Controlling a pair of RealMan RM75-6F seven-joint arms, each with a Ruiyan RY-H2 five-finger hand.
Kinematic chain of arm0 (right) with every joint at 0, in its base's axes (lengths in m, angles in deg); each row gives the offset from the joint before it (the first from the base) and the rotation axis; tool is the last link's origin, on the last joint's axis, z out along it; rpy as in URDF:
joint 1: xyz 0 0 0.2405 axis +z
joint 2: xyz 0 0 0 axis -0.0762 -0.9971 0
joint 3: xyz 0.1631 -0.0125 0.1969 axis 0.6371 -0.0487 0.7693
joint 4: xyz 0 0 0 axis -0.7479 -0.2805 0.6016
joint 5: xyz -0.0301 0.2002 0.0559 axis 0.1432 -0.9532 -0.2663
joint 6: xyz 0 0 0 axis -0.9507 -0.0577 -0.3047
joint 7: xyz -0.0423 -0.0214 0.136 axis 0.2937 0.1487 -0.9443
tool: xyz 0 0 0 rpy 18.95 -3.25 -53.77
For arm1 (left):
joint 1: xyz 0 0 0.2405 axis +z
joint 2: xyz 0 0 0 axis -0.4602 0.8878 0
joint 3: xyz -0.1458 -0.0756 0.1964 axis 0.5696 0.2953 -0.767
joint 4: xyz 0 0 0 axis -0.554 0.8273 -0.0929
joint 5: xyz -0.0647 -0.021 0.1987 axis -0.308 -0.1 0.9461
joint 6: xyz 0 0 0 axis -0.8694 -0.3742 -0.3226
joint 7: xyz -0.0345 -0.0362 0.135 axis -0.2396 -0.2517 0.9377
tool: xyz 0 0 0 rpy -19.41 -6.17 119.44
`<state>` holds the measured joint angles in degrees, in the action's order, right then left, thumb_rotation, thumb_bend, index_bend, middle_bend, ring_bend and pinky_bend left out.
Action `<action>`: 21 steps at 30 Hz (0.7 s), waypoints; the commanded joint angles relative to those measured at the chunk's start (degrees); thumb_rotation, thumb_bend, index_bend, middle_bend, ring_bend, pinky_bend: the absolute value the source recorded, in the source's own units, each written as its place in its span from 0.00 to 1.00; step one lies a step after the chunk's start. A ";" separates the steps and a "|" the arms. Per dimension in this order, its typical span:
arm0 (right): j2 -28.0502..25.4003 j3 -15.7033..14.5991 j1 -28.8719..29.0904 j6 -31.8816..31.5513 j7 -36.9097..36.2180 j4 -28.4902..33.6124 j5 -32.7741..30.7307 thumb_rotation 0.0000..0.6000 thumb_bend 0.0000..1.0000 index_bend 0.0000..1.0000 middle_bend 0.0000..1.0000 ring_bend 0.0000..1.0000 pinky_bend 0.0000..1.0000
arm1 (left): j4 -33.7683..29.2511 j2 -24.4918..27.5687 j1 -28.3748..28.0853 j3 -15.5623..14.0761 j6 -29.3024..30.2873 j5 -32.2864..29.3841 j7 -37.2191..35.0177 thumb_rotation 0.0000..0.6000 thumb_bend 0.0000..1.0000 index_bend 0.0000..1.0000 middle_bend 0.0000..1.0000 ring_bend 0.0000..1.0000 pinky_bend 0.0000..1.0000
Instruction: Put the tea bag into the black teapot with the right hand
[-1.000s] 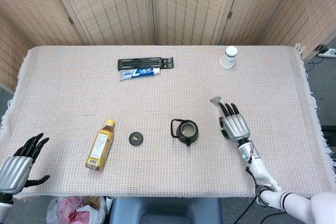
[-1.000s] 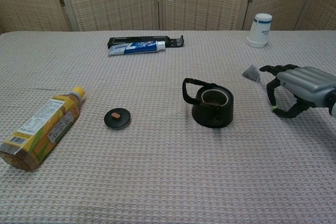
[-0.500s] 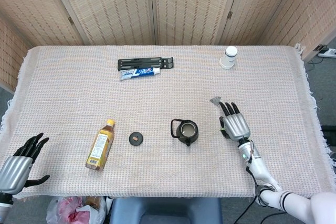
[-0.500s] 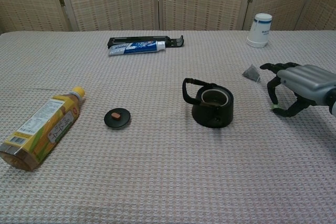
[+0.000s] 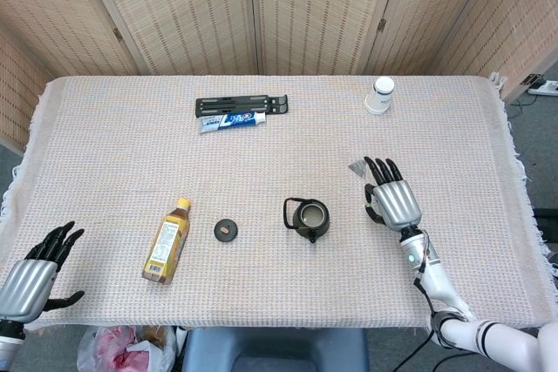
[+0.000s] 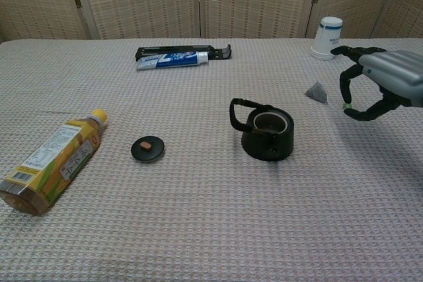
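While one tea bag [image 5: 357, 165] lies with its tag held in my right hand, one black teapot [image 5: 308, 219] stands uncovered.

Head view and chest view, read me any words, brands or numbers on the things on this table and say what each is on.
None can be read.
Toothpaste tube: blue and white print, too blurred.
Yellow bottle: label with print and a barcode, too small.
White cup: dark band, no legible text.
Black teapot, its lid, tea bag: no text visible.
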<state>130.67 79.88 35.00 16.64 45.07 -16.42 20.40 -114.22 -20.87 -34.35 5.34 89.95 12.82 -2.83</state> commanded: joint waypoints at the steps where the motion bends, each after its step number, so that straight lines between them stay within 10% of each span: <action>1: -2.38 1.48 0.04 -1.86 0.62 3.88 0.35 1.00 0.26 0.61 0.00 0.00 0.00 | -0.07 -0.14 -0.10 0.05 -0.34 -0.31 0.39 1.00 0.06 0.00 0.00 0.00 0.25; 21: -10.32 7.99 2.91 -4.20 8.44 22.22 -3.66 1.00 0.26 0.61 0.00 0.00 0.00 | -0.45 -0.19 -0.23 0.08 -1.05 -1.12 1.43 1.00 0.06 0.00 0.00 0.00 0.25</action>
<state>120.76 87.41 37.62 12.59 53.12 5.18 17.20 -114.68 -21.06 -34.57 5.41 88.91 11.71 -1.40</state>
